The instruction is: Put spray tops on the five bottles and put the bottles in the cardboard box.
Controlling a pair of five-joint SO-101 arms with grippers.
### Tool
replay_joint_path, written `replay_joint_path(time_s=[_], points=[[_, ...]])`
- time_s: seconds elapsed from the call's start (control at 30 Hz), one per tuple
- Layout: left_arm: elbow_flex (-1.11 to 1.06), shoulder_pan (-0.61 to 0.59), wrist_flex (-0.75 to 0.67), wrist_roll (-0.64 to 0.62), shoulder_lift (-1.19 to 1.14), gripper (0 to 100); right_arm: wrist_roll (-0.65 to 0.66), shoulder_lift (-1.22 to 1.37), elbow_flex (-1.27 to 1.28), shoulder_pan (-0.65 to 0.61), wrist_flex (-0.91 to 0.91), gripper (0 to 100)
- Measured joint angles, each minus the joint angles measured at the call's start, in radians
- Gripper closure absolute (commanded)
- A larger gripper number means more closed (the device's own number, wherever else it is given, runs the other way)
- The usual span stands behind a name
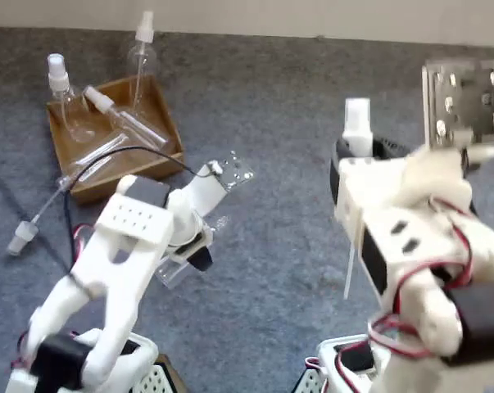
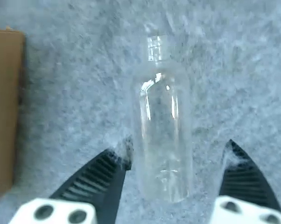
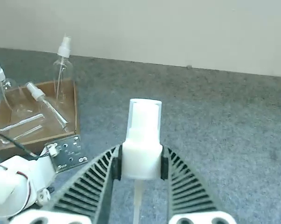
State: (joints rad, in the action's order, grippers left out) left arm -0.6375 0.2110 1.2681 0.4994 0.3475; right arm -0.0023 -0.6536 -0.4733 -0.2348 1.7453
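The left gripper (image 2: 177,145) stands open, its fingers on either side of a clear, open-necked bottle (image 2: 163,135) over the grey bench (image 1: 296,74), near the cardboard box (image 1: 128,176). The right gripper (image 3: 140,156) is clamped on a white spray top (image 3: 145,116) (tube hanging below), well apart from the box, which holds capped bottles (image 1: 120,119).

Cardboard box (image 2: 5,116) cut off at the edge; spray top's (image 3: 141,149) tube likewise; bottle (image 1: 235,173) seemingly half hidden by left arm (image 1: 136,225).
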Motion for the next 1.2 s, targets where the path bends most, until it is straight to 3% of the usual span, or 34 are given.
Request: replay_joint_path(time_s=[0.27, 0.67, 0.77, 0.9, 1.2], points=[[0.008, -0.002, -0.046, 0.0, -0.155, 74, 0.003, -0.221, 0.296, -0.005, -0.034, 94.2], [0.009, 0.002, -0.155, 0.003, -0.308, 74, 0.003, -0.606, 0.822, -0.008, -0.256, 94.2], [0.009, 0.0, -0.164, 0.003, -0.325, 80, 0.003, -0.64, 0.925, -0.011, -0.288, 94.2], [0.009, 0.028, -0.167, 0.003, -0.331, 94, 0.003, -0.649, 0.988, -0.011, -0.298, 94.2], [0.009, 0.106, -0.167, 0.003, -0.331, 92, 0.003, -0.651, 0.994, -0.012, -0.302, 94.0]])
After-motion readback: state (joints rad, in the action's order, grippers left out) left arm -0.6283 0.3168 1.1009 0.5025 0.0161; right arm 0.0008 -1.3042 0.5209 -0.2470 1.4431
